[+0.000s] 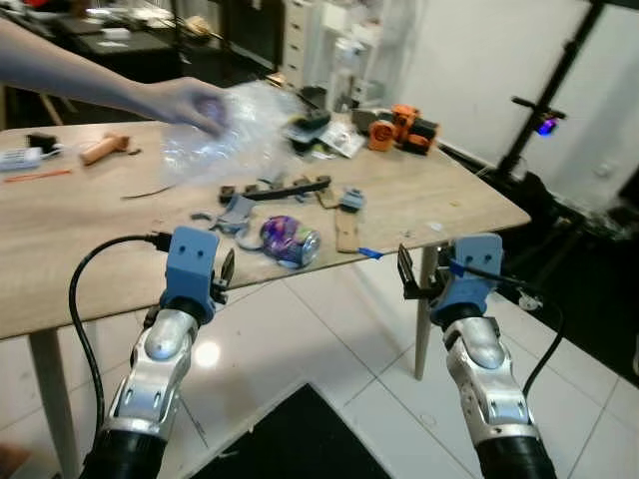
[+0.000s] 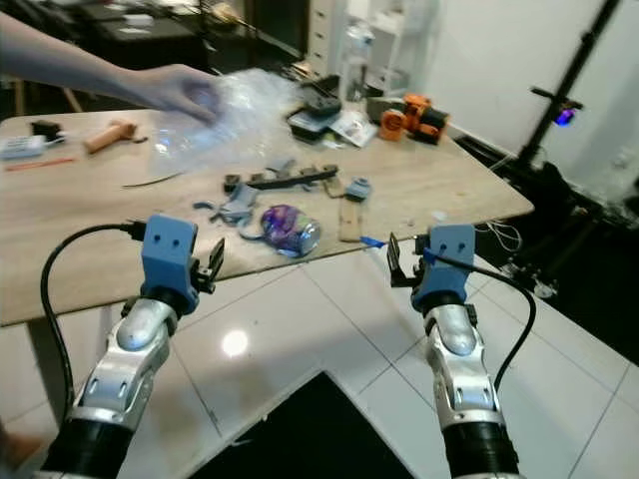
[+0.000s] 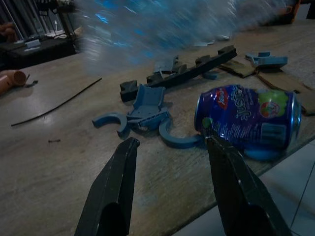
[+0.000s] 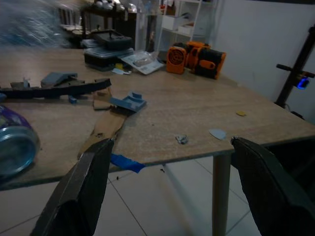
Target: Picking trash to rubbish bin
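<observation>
A purple drink can point(image 1: 290, 239) lies on its side near the front edge of the wooden table point(image 1: 90, 259). A person's hand point(image 1: 185, 103) holds a crumpled clear plastic bag point(image 1: 235, 130) over the table's middle. My left gripper point(image 3: 170, 142) hangs open just off the table's front edge, with the can point(image 3: 248, 120) beyond one fingertip. My right gripper point(image 4: 170, 142) is open wide just off the table's front edge, toward the right corner, holding nothing.
Blue and black printed parts point(image 1: 275, 192) and cardboard strips point(image 1: 346, 232) lie around the can. An orange tool point(image 1: 401, 127), a black case point(image 4: 108, 51) and an orange handle point(image 1: 103, 148) sit further back. Below is white tiled floor with a dark mat point(image 1: 295, 439). A tripod point(image 1: 534, 125) stands right.
</observation>
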Available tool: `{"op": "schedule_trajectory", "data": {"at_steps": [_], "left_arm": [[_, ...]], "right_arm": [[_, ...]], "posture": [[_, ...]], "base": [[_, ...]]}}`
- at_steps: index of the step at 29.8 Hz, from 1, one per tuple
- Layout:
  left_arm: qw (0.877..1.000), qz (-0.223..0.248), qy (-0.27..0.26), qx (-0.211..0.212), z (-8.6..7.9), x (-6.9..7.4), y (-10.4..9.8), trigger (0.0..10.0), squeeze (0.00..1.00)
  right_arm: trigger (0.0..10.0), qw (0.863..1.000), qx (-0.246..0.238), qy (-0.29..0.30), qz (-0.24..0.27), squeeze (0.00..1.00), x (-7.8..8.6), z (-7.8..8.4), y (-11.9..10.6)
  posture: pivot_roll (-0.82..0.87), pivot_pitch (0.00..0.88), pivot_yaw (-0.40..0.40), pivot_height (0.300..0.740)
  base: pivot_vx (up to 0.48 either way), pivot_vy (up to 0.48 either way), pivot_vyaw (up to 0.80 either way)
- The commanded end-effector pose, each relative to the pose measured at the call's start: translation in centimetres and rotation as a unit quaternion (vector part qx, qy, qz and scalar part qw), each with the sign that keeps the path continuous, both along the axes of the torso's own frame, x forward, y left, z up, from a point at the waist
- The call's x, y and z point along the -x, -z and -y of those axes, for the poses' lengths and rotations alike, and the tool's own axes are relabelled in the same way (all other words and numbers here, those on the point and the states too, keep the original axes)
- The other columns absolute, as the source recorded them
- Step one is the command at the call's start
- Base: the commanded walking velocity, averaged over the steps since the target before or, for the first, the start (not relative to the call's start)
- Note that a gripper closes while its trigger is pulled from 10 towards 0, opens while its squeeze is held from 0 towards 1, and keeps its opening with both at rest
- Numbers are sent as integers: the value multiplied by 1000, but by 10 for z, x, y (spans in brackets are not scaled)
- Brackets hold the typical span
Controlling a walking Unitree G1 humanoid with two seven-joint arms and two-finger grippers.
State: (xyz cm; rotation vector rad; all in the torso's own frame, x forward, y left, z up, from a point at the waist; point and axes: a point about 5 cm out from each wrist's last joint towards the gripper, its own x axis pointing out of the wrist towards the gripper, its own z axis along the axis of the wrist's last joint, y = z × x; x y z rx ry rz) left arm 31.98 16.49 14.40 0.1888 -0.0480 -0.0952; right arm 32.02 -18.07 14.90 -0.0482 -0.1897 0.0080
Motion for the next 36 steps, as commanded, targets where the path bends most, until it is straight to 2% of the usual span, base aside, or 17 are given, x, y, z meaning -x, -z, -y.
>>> {"op": "schedule_trajectory", "data": {"at_steps": [1,14,32,36], "left_arm": [[1000,0,-5,-5,-2,1,0,10000,0],[1000,17,-2,2,-1,1,-5,10000,0],[1000,28,-4,13,-2,3,-8,10000,0],[999,25,-9,18,-4,4,-7,10000,0]], "right_arm": [[10000,1000,1,-9,7,0,-3,-2,-7],[10000,999,-7,-28,17,0,-4,-10,-11],[10000,999,-9,-46,25,0,-6,-15,-16],[10000,998,-10,-56,25,0,-5,-19,-15]], "posture": [[-65,54,-58,740],[-65,61,-59,740],[-63,56,-62,740],[-58,45,-61,740]], "base": [[0,0,0],[0,0,0],[398,0,0],[0,0,0]]}}
